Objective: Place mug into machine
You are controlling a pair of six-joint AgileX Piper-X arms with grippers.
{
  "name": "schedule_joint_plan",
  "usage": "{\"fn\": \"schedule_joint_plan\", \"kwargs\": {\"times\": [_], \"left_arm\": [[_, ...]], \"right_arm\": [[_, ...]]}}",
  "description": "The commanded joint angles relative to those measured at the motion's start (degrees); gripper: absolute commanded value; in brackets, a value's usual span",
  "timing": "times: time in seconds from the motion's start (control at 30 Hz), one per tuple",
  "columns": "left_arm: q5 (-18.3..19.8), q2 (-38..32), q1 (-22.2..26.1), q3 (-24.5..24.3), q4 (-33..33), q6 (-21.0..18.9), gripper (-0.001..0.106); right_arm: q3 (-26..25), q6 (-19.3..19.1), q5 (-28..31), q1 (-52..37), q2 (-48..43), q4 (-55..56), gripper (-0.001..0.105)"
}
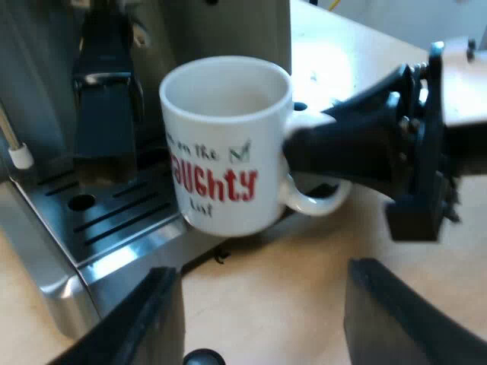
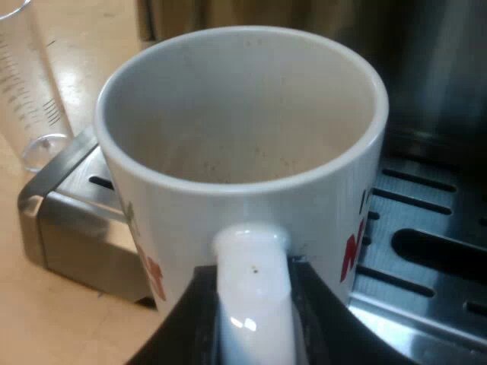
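The mug (image 1: 224, 144), rigid and probably fragile, is clenched by its handle (image 2: 253, 258) in the right pincer (image 2: 251, 319); the left pincer (image 1: 259, 319) is seen released.

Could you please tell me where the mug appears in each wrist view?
Left wrist view: mug at the drip tray's edge, handle held by the right gripper.
Right wrist view: mug over the drip tray, handle between its fingers.
Shared landmark: the slotted drip tray.

Kitchen-like coffee corner: a brushed-steel espresso machine (image 1: 228, 30) with slotted drip tray (image 2: 426, 258) on a pale wooden tabletop (image 1: 289, 296), a clear graduated measuring glass (image 2: 30, 84) ahead of the right gripper (image 2: 253, 319).
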Motion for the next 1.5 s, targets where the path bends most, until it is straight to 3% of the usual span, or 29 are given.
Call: {"fn": "schedule_joint_plan", "kwargs": {"times": [0.03, 0.3, 1.07, 1.5], "left_arm": [[-0.1, 0.1, -0.3, -0.2, -1.0, 0.0, 0.049], [-0.1, 0.1, -0.3, -0.2, -1.4, 0.0, 0.049], [-0.1, 0.1, -0.3, -0.2, -1.4, 0.0, 0.049], [0.6, 0.1, -0.3, -0.2, -1.4, -0.9, 0.049]], "right_arm": [[-1.3, -0.2, 0.6, -1.2, 0.1, -3.7, 0.000], [-2.9, -0.2, -0.7, -2.3, 3.4, -5.5, 0.000], [-16.3, -0.2, 2.5, -2.5, 15.9, -5.5, 0.000], [-16.4, -0.2, 4.7, -2.5, 16.0, -5.0, 0.000]]}}
